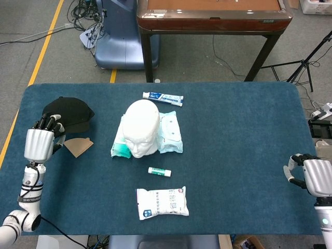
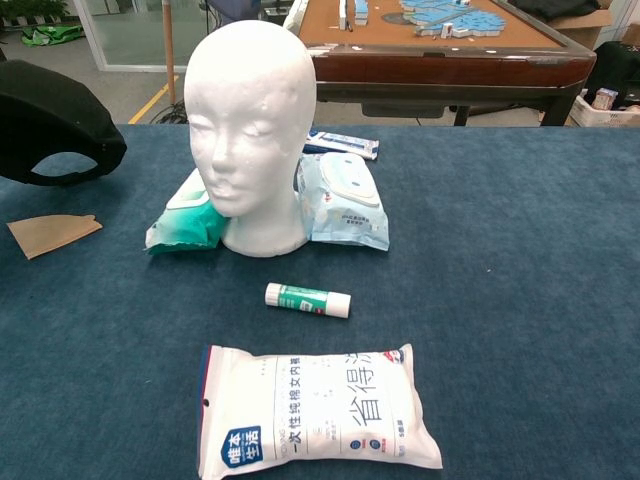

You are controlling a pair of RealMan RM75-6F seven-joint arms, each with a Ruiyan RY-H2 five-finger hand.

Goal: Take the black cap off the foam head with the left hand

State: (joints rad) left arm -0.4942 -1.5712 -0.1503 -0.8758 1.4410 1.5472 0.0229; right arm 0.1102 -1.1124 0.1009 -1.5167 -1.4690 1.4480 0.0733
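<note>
One black cap, one foam head, two wipe packs, one toothpaste tube.

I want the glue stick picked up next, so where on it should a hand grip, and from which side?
Grip the glue stick around its green middle, coming straight down from above. It lies flat on the table, long axis running left-right, so fingers can close across its narrow width. It sits apart from the foam head and the white pack, leaving room on both long sides.
</note>
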